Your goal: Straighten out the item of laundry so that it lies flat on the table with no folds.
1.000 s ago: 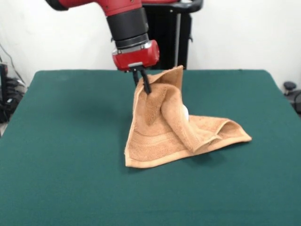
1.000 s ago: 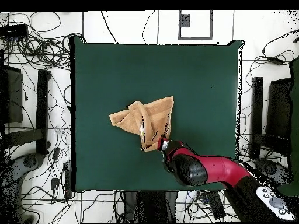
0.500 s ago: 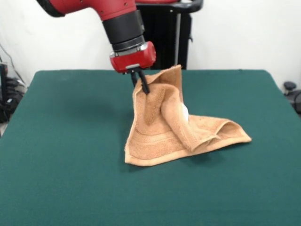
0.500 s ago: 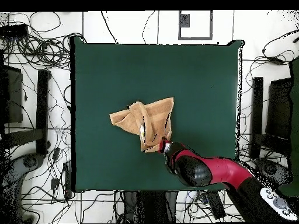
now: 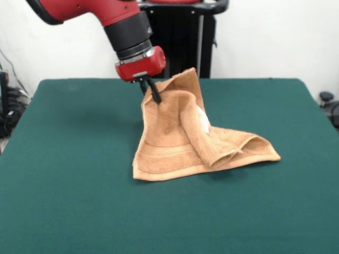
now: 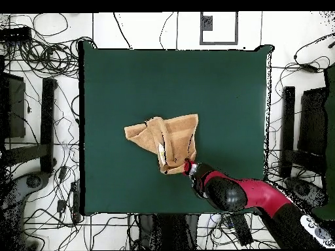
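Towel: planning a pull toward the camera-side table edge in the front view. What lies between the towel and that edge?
Nothing: in the front view only bare table lies between the towel and the near edge.

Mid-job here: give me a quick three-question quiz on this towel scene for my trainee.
1. True or false: the towel lies flat on the table.
2. What is the gripper doing? A) hovering clear of the towel B) pinching a raised part of the towel C) pressing on bare table
3. What small white thing shows among the towel's folds?

Key:
1. False: one part is lifted into a peak, with folds below.
2. B
3. The tag.
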